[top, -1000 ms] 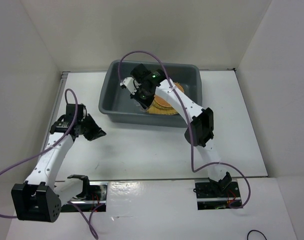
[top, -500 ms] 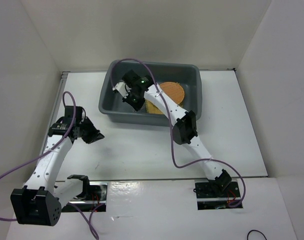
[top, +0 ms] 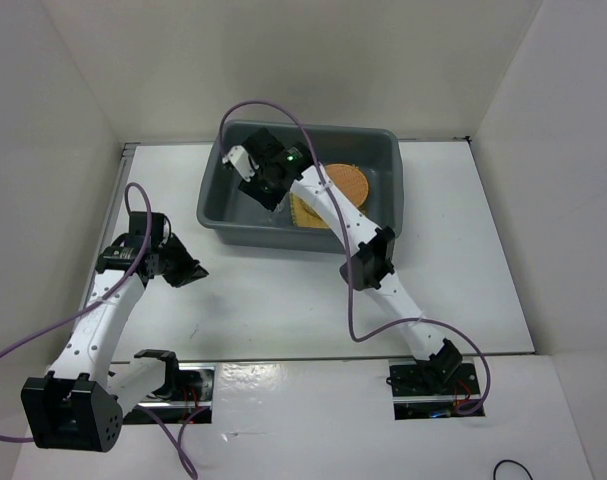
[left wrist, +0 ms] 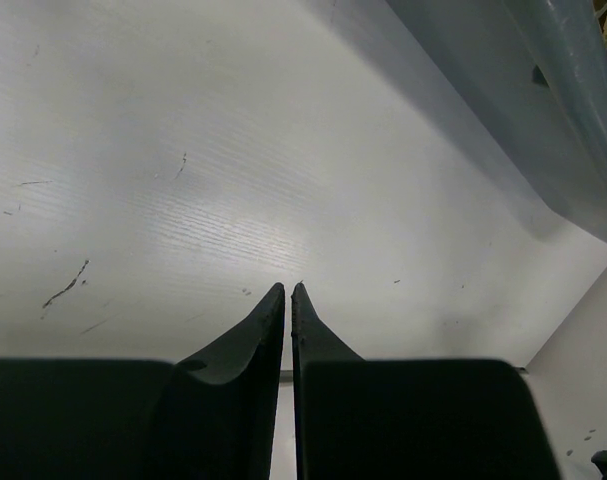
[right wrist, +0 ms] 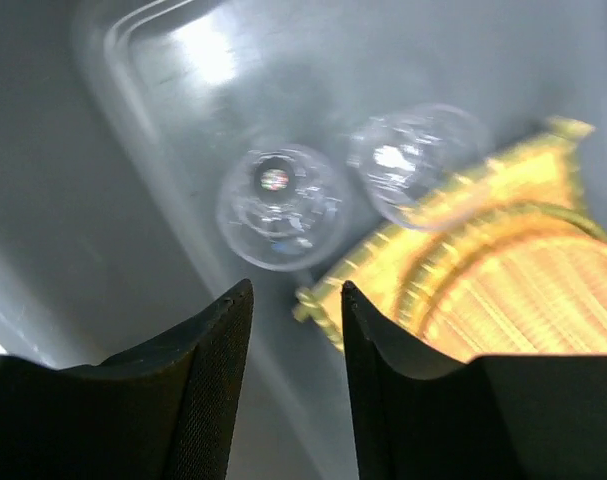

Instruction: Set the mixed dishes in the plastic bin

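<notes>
— Two round things ahead of the right jaws, what are they?
— Clear plastic. The near cup (right wrist: pixel 280 205) sits on the floor of the grey bin (top: pixel 378 140), just ahead of the gap between the tips. The far cup (right wrist: pixel 418 160) is further ahead and to the right, its edge over the yellow mat (right wrist: pixel 383 265).
— Are the right jaws gripping anything?
— No, they hang released over the inside of the bin, with nothing between them. The mat's corner lies just ahead of the right-hand tip.
— And the orange disc (top: pixel 345 183)?
— It's in the bin as well, on top of the mat.
— Left jaws?
— Clenched, tips together on nothing, over the white counter (left wrist: pixel 183 150). The bin's outer wall stands ahead and to their right, apart from them.
</notes>
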Motion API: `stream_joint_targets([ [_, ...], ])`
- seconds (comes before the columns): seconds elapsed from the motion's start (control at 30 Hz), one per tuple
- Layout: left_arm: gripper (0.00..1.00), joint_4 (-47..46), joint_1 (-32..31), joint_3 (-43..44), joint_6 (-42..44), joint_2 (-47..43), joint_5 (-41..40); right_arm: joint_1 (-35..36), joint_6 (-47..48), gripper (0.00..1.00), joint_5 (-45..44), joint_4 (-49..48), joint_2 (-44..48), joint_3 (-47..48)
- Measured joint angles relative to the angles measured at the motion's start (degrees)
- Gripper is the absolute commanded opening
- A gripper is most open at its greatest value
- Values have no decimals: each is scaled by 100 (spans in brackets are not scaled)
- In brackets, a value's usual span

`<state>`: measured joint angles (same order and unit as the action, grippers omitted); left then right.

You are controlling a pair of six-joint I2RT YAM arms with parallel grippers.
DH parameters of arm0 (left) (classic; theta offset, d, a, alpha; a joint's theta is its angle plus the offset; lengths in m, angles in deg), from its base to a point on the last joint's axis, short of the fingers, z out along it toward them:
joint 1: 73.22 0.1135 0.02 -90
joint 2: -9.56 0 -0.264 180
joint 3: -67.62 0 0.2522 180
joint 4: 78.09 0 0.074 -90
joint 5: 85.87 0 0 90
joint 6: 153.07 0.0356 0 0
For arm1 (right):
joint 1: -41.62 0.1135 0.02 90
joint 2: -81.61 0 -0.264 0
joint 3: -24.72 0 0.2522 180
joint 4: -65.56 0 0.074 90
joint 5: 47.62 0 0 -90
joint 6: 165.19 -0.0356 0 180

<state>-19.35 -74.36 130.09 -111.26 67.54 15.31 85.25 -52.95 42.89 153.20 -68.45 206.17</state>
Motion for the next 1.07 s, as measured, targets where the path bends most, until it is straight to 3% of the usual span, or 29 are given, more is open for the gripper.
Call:
stream_joint_targets([
  [0.1,12,7,0,15,22,0,-66,0,-229,59,-542,63,57,507],
  [0.17,15,26,0,85,42,-2,-160,0,-382,75,-1086,57,273,719],
  [0.23,20,39,0,223,125,-15,-243,-35,-494,83,-1526,66,636,776],
  [0.3,24,15,0,382,195,-83,-328,-103,-570,84,-1838,57,1180,675],
  [0.4,37,-26,0,605,326,-192,-437,-337,-645,86,-2144,2,2382,-234],
  [0.47,57,-90,0,710,431,-271,-533,-610,-704,92,-2297,-48,3322,-1178],
  [0.5,76,-122,0,728,483,-310,-581,-710,-728,92,-2358,-42,3687,-1532],
  [0.57,96,-208,-2,728,542,-376,-662,-1073,-741,92,-2389,-55,4430,-2428],
  [0.63,100,-284,-44,717,586,-400,-702,-1532,-734,92,-2339,-50,5045,-3283],
  [0.77,100,-422,-321,660,619,-402,-787,-2811,-651,99,-1904,-72,5814,-4708],
  [0.87,100,-498,-579,625,632,-400,-929,-3777,-535,99,-1458,-201,6485,-6170],
  [1.07,100,-1084,-1023,455,894,-407,-1134,-4035,-299,99,-1279,-400,8336,-8686],
])
